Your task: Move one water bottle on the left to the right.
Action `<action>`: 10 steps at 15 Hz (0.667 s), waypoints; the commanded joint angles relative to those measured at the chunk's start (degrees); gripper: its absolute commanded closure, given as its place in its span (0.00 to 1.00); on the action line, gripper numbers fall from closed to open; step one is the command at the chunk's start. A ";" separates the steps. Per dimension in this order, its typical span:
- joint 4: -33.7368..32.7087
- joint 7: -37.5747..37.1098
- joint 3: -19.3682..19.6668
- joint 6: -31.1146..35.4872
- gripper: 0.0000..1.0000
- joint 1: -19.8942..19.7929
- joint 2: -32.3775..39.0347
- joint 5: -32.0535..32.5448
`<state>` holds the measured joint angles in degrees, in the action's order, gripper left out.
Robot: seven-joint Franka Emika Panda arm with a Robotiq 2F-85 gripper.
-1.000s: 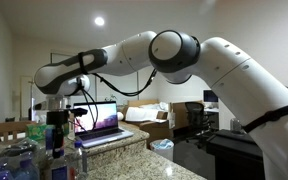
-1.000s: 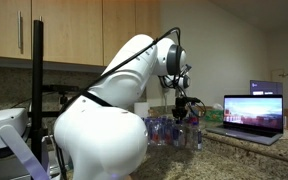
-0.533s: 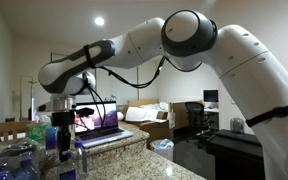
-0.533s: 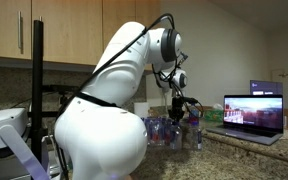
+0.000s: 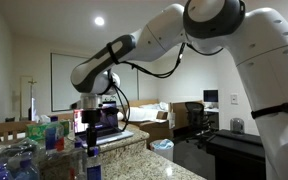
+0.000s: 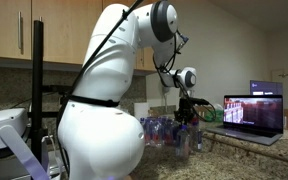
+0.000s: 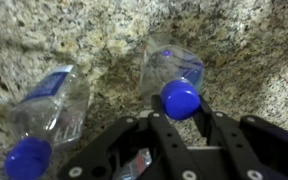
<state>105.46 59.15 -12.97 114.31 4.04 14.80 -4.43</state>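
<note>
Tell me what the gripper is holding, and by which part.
Cannot tell for sure: the fingers flank the blue cap of one water bottle, but a firm grip is not visible.

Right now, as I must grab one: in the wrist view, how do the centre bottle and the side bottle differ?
The centre bottle sits just ahead of the hand; the side bottle is off to one side. The centre bottle shows mostly its cap, the side bottle its long side and label. Both are clear with blue caps.
</note>
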 commanded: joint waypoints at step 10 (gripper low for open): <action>14.81 -1.45 9.94 7.33 0.86 -4.32 -12.80 -1.41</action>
<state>116.34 58.75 -4.33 118.62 0.60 5.31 -5.03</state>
